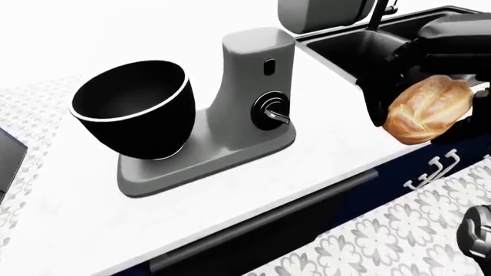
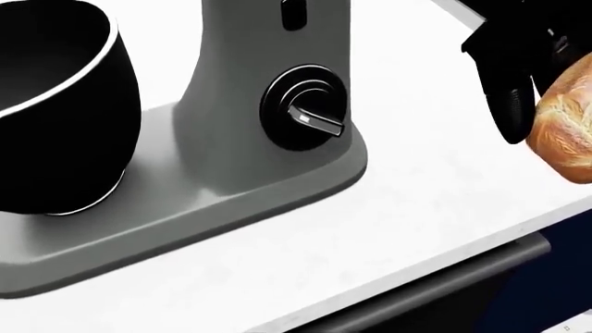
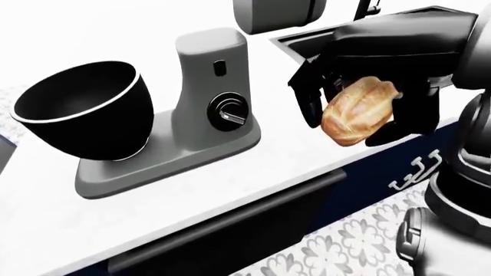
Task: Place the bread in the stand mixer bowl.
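At the left of the right-eye view we see the black bowl (image 3: pixel 80 109) seated open-mouthed on the grey mixer (image 3: pixel 203 98), whose upright column stands between it and our load. Over on the right, our right hand (image 3: pixel 368 92) wraps its dark fingers around the bread (image 3: pixel 357 112) from above, holding it clear of the white counter (image 3: pixel 253 167). So the bowl lies well away leftward, beyond the column. Our left hand does not show.

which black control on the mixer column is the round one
The lower one, the speed dial with a lever across it. The other, the small slot above, is narrow and upright.
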`<state>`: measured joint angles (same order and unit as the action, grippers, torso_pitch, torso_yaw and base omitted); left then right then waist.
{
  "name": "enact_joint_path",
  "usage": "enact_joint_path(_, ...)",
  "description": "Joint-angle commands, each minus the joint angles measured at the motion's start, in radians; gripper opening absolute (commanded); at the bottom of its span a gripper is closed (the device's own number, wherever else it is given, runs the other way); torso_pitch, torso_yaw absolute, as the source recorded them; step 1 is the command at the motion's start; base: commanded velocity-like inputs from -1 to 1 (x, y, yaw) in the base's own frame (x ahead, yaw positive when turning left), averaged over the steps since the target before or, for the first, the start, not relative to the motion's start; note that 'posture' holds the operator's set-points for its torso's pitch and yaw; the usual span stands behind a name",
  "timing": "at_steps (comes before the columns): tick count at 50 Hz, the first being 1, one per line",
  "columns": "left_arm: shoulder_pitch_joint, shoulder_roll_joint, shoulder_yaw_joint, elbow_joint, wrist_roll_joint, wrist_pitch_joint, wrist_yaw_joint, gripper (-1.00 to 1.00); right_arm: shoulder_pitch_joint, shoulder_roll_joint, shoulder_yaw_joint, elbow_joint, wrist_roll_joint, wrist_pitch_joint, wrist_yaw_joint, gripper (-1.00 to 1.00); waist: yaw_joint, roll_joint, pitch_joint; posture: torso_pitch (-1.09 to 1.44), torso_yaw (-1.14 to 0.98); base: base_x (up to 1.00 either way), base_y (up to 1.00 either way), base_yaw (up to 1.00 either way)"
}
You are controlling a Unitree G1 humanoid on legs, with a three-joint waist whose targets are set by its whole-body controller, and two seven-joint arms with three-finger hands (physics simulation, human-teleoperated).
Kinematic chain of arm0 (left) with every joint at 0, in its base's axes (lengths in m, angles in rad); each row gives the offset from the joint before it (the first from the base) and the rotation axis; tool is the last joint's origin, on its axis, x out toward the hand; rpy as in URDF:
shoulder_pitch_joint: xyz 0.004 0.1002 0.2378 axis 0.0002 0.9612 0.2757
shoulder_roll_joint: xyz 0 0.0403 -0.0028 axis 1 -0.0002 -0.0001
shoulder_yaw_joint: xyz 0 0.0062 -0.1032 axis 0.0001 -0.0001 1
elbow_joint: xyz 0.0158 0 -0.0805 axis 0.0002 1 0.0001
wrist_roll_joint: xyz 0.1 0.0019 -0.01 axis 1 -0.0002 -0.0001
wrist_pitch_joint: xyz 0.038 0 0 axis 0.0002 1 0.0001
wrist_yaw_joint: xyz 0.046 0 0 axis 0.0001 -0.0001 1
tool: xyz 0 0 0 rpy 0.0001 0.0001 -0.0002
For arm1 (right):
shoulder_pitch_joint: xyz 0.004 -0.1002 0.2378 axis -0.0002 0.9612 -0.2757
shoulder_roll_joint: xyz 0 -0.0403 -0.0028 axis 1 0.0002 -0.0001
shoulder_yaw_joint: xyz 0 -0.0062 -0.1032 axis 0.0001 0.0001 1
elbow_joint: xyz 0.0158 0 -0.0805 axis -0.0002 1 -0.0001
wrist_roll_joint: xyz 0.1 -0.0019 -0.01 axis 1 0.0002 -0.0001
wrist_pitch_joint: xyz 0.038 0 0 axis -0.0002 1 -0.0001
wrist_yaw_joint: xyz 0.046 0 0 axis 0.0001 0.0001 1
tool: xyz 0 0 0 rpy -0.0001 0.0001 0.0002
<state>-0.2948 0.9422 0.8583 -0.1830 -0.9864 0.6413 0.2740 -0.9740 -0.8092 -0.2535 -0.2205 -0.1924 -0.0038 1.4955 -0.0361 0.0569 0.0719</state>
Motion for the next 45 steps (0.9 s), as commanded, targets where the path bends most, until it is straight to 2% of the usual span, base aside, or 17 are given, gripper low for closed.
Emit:
enact_joint_path(1,-0.017,0.031,0.021,-0.020,-0.001,-0.025,-0.004,1.00,-0.026,-0.008,-0.014,-0.055,0.032,0.061,0.000,-1.00,0.000,0.003,-0.019,0.00,0.00,0.00,0.00,0.00)
enact_joint_path(8,-0.019,0.033,0.019,-0.018,-0.005,-0.025,0.000,1.00,-0.031,0.030,0.015,-0.165,0.053,0.142,0.020,-1.00,0.000,0.004,-0.016,0.00,0.00,0.00,0.00,0.00)
enact_joint_path(12,-0.020,0.036,0.020,-0.015,-0.007,-0.026,0.000,1.00,-0.052,0.082,0.048,-0.191,0.032,0.167,0.028,-1.00,-0.002,0.007,-0.017,0.00,0.00,0.00,0.00,0.00)
enact_joint_path(21,-0.012,0.031,0.024,-0.013,-0.004,-0.031,-0.004,1.00,-0.210,0.244,0.145,-0.043,-0.090,0.100,0.012,-1.00,-0.010,0.024,-0.016,0.00,0.00,0.00,0.00,0.00)
enact_joint_path(27,-0.003,0.022,0.031,-0.009,0.004,-0.036,-0.014,1.00,-0.251,0.336,0.168,-0.026,-0.136,0.096,0.027,-1.00,-0.013,0.032,-0.017,0.00,0.00,0.00,0.00,0.00)
enact_joint_path(38,-0.002,0.023,0.035,-0.007,0.005,-0.036,-0.016,1.00,-0.322,0.440,0.208,0.007,-0.177,0.105,0.018,-1.00,-0.020,0.041,-0.017,0.00,0.00,0.00,0.00,0.00)
enact_joint_path(45,0.004,0.018,0.040,-0.004,0.011,-0.039,-0.023,1.00,-0.382,0.529,0.247,0.040,-0.213,0.114,-0.007,-1.00,-0.029,0.051,-0.015,0.00,0.00,0.00,0.00,0.00)
